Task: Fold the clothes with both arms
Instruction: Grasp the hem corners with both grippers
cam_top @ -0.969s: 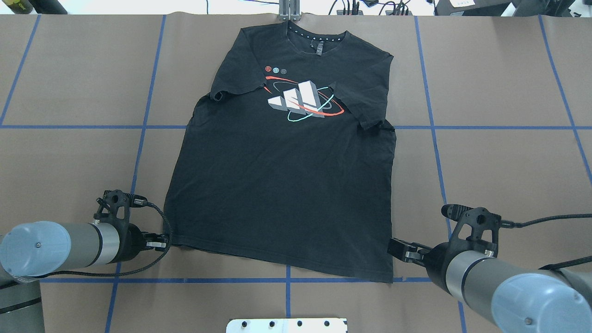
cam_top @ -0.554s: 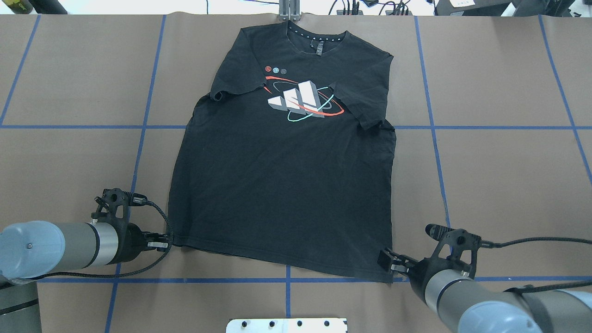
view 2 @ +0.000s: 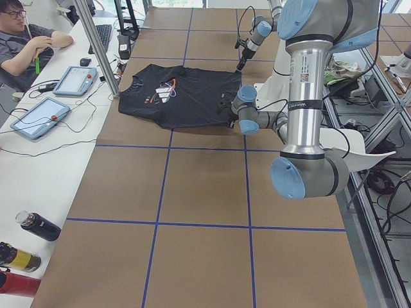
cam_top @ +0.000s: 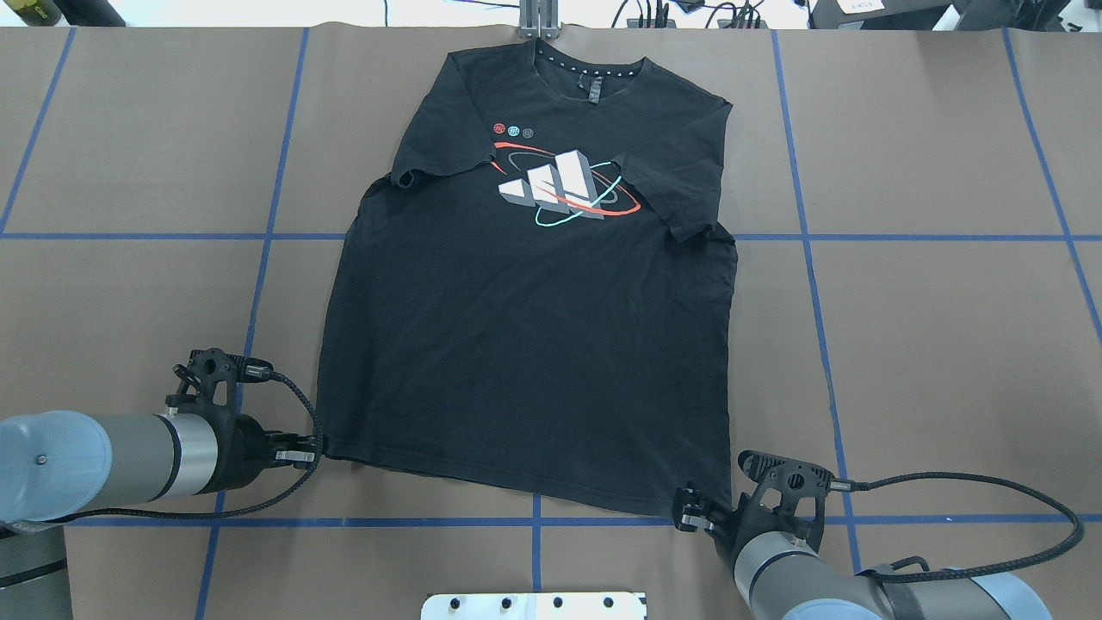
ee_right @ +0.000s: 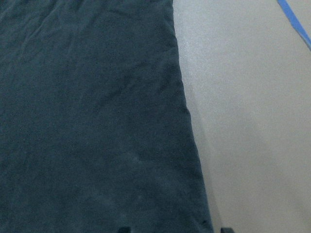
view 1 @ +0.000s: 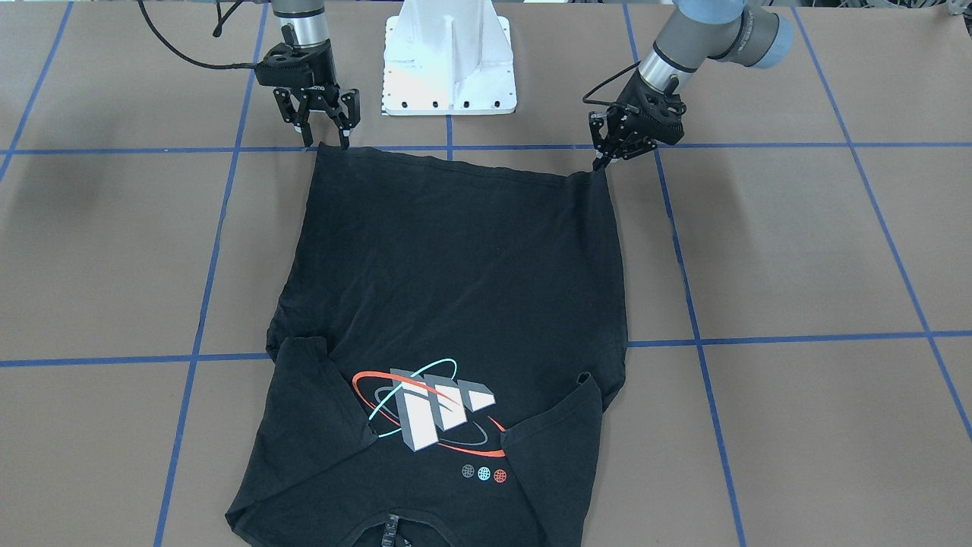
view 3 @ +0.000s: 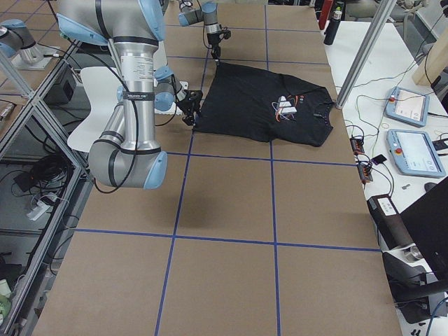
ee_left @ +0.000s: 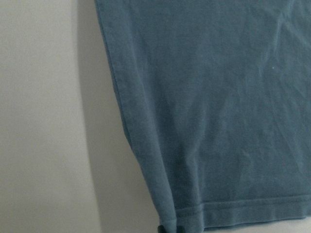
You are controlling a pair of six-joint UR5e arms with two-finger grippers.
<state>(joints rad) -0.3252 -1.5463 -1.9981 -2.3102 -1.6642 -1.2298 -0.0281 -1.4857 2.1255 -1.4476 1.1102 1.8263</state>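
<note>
A black shirt (cam_top: 525, 344) lies flat and front up on a brown table (cam_top: 930, 327), with its collar at the far edge and its hem nearest the robot. The chest graphic (cam_top: 560, 189) shows three slanted white bars ringed by red and teal orbits. Beside it are three small round emblems (cam_top: 513, 131) in red, teal and grey. A dark tag (cam_top: 596, 89) hangs inside the collar; any print on it is too small to read. Both short sleeves (cam_top: 435, 142) are folded inward and cover the outer ends of the orbits.

The left gripper (cam_top: 306, 452) sits low at the hem's left corner, its jaws pinched together on the cloth. The right gripper (view 1: 326, 142) is at the other hem corner, its jaws spread wide with one fingertip on each side of the corner and holding nothing.

Blue tape (cam_top: 129, 236) marks the table in a grid. A white base (view 1: 449, 61) stands between the arms. A metal post (cam_top: 539, 17) rises just beyond the collar. On a side bench a seated person (view 2: 26, 38) is near two pendants (view 2: 77, 80), with bottles (view 2: 35, 226) nearer the camera.
</note>
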